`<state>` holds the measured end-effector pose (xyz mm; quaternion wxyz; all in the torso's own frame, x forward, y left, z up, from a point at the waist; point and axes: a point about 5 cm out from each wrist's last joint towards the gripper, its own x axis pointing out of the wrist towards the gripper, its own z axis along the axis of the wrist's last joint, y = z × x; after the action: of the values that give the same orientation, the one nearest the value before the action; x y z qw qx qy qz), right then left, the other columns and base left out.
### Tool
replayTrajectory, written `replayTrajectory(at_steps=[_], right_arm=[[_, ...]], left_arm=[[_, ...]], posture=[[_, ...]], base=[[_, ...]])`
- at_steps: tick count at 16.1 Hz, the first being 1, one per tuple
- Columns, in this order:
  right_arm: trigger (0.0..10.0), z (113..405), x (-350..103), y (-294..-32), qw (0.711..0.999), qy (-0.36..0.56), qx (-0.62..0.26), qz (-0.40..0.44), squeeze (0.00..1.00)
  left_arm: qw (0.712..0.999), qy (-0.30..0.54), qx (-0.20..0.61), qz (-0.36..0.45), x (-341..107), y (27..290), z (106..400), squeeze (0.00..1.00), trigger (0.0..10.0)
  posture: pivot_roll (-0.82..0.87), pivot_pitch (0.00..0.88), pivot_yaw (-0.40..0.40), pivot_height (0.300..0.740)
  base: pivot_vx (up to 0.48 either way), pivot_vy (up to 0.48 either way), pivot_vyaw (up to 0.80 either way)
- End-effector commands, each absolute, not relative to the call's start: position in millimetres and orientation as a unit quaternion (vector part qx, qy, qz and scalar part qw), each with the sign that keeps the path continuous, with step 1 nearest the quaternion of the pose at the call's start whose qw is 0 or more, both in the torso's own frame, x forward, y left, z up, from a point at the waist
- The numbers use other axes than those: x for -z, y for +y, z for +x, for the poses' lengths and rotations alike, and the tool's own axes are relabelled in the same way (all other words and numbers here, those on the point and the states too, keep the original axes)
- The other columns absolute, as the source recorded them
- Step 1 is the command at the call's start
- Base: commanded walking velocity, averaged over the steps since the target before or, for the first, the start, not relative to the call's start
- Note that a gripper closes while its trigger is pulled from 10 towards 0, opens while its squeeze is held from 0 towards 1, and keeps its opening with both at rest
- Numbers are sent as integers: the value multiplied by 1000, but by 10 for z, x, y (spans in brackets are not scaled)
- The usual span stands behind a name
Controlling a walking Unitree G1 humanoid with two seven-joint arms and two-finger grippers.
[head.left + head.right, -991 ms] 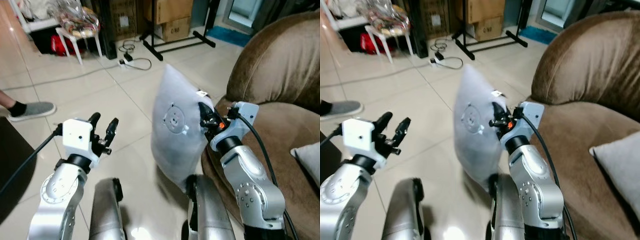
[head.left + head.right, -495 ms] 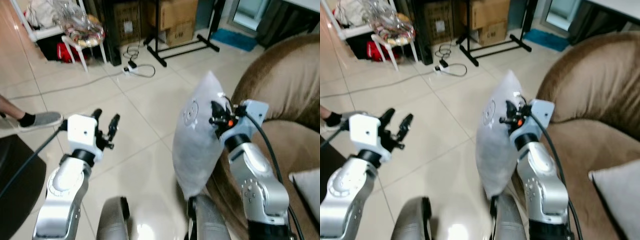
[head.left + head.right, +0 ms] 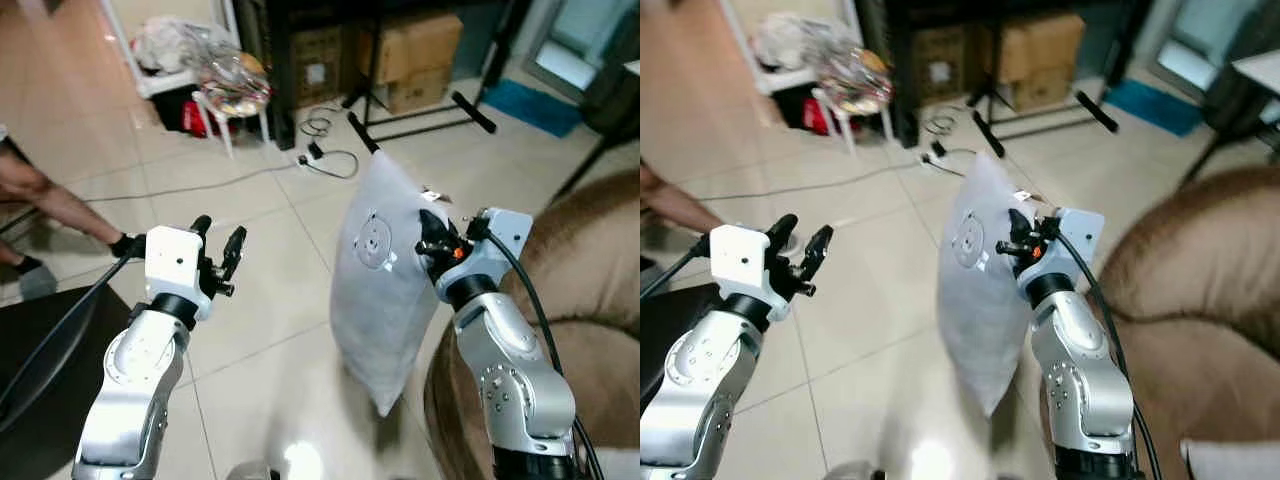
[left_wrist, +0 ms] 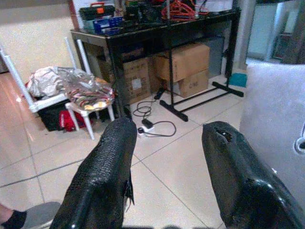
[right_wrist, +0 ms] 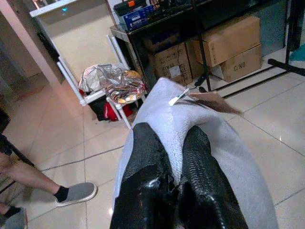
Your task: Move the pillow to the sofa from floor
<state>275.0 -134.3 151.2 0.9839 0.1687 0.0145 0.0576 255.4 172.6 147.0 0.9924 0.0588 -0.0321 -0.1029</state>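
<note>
The pick-up part of the task looks done: the pale grey pillow point(image 3: 385, 290) hangs clear of the tiled floor point(image 3: 270, 300), pinched at its upper edge by the right gripper point(image 3: 430, 238), whose 2 black fingers point(image 5: 143, 157) press together on the fabric just below a small white tag point(image 5: 177, 97). The pillow dangles upright, its lower corner off the tiles, with a round stitched emblem point(image 3: 373, 240) facing left. The brown sofa point(image 3: 585, 260) sits to the right of the pillow and close to it, its rounded arm and seat near the right arm; the pillow is not yet over the seat, so the carry across and the release remain. A second light cushion point(image 3: 1230, 462) already lies on the sofa at the near right corner. The left gripper point(image 3: 217, 250) is raised to the left, well apart from the pillow, its fingers spread and holding nothing. Far across the room stand a black desk point(image 4: 157, 28) with cardboard boxes point(image 4: 183, 61) under it, a white chair point(image 3: 235, 100) piled with shiny wrapping, and a power strip with cable point(image 3: 320, 155) on the tiles. A person's leg with a dark sock point(image 3: 60, 205) shows at the far left. Judging from this, about half the job is left: swing right, lower onto the seat, let go.
</note>
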Motion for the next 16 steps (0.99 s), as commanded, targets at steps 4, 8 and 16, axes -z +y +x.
replayTrajectory(at_steps=[4,8,16], right_arm=[[10000,2788,-1498,-1365,980,22,-36,193,0],[10000,2802,-1456,-1351,977,36,-33,207,0],[10000,2801,-1422,-1267,975,42,-53,211,0]], left_arm=[[993,-13,96,69,-1422,1768,2563,0,10000],[993,-6,82,80,-1415,1802,2577,0,10000],[992,-26,103,72,-1478,1805,2520,0,10000]], posture=[[-34,0,20,740],[-24,0,17,740],[-6,0,17,740]], base=[[0,0,-195],[0,0,-781],[105,0,-782]])
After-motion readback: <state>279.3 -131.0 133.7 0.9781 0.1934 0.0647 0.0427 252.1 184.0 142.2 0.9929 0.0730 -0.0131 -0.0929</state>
